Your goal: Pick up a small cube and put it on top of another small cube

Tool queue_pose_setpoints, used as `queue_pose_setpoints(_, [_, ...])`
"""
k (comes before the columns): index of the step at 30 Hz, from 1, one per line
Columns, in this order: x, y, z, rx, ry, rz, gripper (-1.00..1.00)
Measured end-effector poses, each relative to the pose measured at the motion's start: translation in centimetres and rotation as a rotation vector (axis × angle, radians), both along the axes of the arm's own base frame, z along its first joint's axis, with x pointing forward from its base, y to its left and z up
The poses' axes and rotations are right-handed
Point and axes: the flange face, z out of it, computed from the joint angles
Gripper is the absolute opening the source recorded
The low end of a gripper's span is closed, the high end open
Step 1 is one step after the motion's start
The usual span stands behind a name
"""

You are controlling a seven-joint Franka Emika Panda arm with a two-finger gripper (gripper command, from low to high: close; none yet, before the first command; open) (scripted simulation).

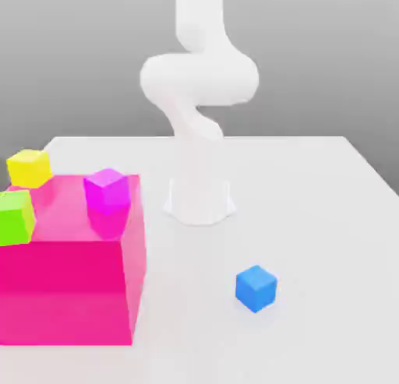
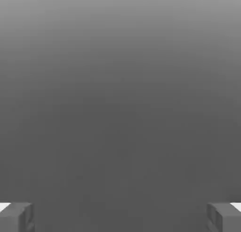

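- My gripper point(image 2: 120, 217) is sitting nearest the hand camera, its two grey, blocky fingertips point(image 2: 16, 217) standing wide apart with nothing between them, only plain grey background beyond.
- I am reading the blue cube point(image 1: 256, 288) as light, rigid and smooth-faced; it is lying alone on the white worktop point(image 1: 312, 219), near my base point(image 1: 199, 199) and well apart from the other blocks.
- I am planning to pinch two opposite flat sides, squarely, since glossy faces could slip.
- The magenta cube point(image 1: 107, 190) is resting on the big pink block point(image 1: 74, 273), whose top looks glossy and flat.
- A green cube point(image 1: 15, 216) and a yellow cube point(image 1: 30, 167) are sitting at the exterior view's left.
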Motion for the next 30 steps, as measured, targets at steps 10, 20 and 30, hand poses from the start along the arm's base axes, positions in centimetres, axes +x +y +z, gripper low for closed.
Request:
queue_pose_setpoints(10, [4.0,6.1,-25.0,-0.110,0.351,0.272,0.00])
queue_pose_setpoints(20, [-5.4,9.6,-47.8,-0.237,0.687,0.562,0.00])
queue_pose_setpoints(30, [-5.9,9.4,-52.8,-0.236,0.696,0.562,-1.00])
